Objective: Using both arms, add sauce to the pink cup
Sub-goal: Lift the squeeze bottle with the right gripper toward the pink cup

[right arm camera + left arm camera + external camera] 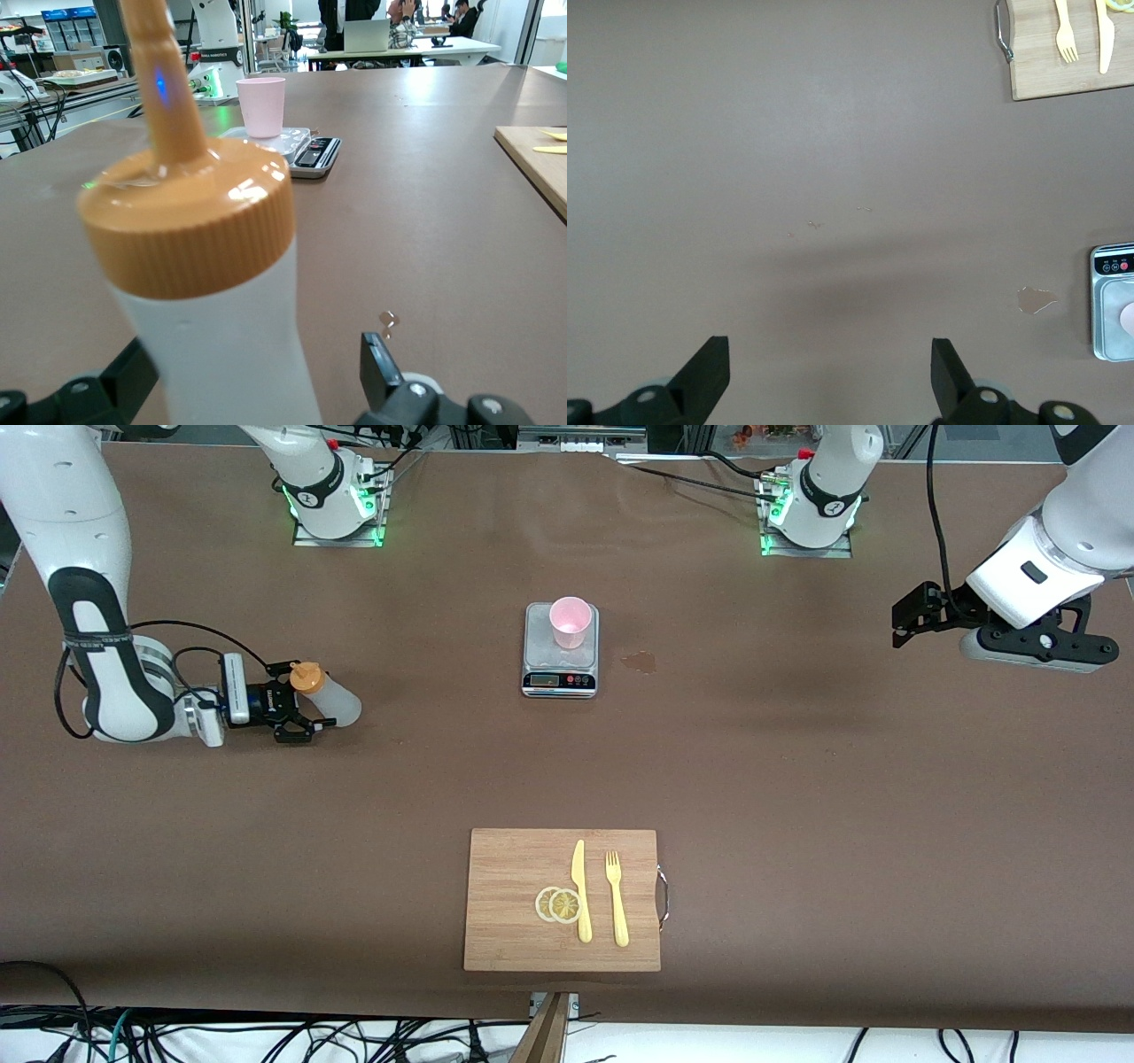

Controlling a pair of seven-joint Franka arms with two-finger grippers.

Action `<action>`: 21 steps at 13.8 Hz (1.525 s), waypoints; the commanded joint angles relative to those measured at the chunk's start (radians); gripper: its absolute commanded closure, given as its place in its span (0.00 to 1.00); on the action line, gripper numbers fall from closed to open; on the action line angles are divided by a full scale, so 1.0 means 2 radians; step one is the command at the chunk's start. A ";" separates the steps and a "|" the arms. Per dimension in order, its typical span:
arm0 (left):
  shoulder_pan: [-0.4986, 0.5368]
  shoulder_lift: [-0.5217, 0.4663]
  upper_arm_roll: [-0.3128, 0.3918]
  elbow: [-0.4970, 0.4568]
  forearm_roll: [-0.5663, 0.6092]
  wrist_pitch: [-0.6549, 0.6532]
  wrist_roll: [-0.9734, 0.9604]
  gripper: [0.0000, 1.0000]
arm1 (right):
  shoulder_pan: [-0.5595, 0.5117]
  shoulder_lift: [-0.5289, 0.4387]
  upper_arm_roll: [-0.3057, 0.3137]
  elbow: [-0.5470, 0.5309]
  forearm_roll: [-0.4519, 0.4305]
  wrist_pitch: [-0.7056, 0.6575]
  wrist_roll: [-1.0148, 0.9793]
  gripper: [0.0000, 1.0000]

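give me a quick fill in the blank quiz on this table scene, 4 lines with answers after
1. The pink cup stands on the grey ____.
2. The sauce bottle sits between the open fingers of the ____ gripper.
3. On the cutting board, the fork lies beside a yellow ____.
4. The left gripper is open and holds ____.

Missing words: scale; right; knife; nothing
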 commanded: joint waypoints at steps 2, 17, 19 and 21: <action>-0.001 0.008 0.004 0.015 -0.008 -0.010 0.012 0.00 | 0.002 0.019 0.007 0.011 0.026 -0.024 -0.018 0.00; 0.000 0.008 0.004 0.015 -0.009 -0.010 0.011 0.00 | 0.002 0.042 0.017 0.031 0.034 -0.086 -0.047 0.87; 0.001 0.008 0.004 0.015 -0.009 -0.011 0.011 0.00 | 0.013 0.038 0.018 0.037 0.034 -0.083 -0.031 0.94; 0.001 0.008 0.004 0.015 -0.009 -0.010 0.011 0.00 | 0.036 0.029 0.017 0.049 0.034 -0.079 -0.008 0.95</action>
